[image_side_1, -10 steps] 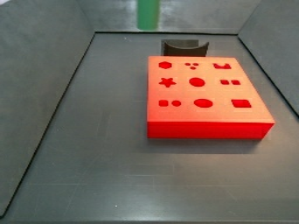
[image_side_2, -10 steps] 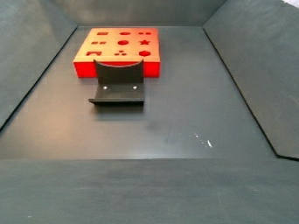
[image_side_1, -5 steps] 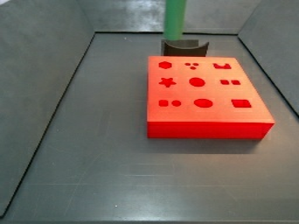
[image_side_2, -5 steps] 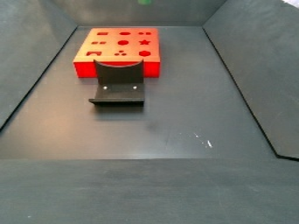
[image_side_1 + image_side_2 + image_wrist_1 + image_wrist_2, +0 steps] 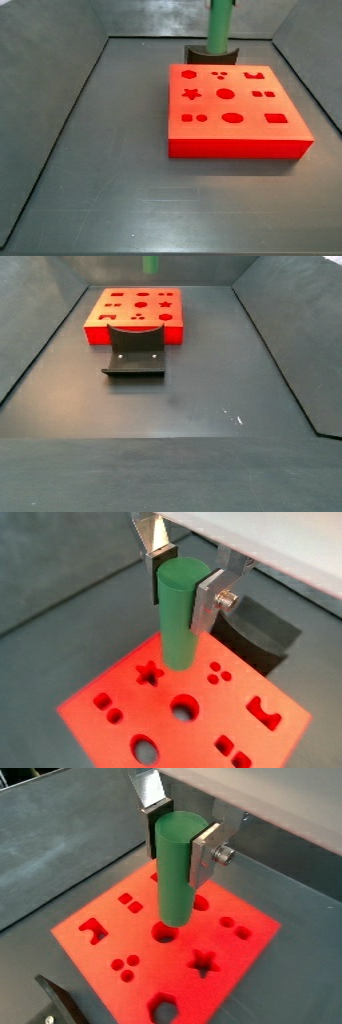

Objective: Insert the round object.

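Note:
The round object, a smooth green cylinder peg (image 5: 178,622), hangs upright between the silver fingers of my gripper (image 5: 183,584), which is shut on the peg's upper part. The other wrist view shows the same grip (image 5: 181,838) on the peg (image 5: 174,888). Below it lies the red block (image 5: 120,702) (image 5: 254,938) with its shaped holes, among them a round hole (image 5: 185,708) (image 5: 164,932). In the side views only the peg shows, at the upper edge (image 5: 221,25) (image 5: 151,264), clear above the red block (image 5: 287,135) (image 5: 140,307). The gripper itself is out of view there.
A dark grey curved holder (image 5: 210,53) (image 5: 134,356) stands on the floor against one side of the red block; it also shows in both wrist views (image 5: 261,637) (image 5: 60,1003). Grey walls (image 5: 60,20) enclose the dark floor (image 5: 107,200).
The peg has moved right along the back in one side view, from left of the holder to above it. Its tip has come into the other side view's top edge.

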Tool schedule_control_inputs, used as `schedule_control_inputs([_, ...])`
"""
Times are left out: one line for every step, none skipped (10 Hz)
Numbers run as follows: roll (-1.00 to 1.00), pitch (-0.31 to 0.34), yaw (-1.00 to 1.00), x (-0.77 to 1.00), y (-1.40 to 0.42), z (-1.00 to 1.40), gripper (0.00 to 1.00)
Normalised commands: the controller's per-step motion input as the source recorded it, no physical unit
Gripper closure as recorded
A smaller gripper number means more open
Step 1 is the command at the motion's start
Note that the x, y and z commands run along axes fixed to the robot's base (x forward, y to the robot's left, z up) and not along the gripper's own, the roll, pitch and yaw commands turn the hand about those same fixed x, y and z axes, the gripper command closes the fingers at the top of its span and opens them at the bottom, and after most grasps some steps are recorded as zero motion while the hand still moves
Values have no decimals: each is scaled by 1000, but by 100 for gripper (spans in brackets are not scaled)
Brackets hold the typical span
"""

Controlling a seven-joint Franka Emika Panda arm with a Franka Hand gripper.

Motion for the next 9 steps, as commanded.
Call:
schedule_control_inputs([-60,-241,0,1000,151,-374,100])
schedule_control_inputs([-54,-244,0,1000,140,-380,100])
schedule_control_inputs([-4,-254,0,857,14,-549,100])
schedule_control_inputs([90,-193,0,660,-77,-603,100])
schedule_control_inputs([296,-130,0,503,-274,-537,100])
schedule_control_inputs([380,-46,3,314,-226,-454,100])
schedule_control_inputs([336,0,0,0,-311,-357,100])
schedule_control_inputs([160,26,-194,-140,-214,-209,100])
schedule_control_inputs([33,61,-371,-291,-97,-129,100])
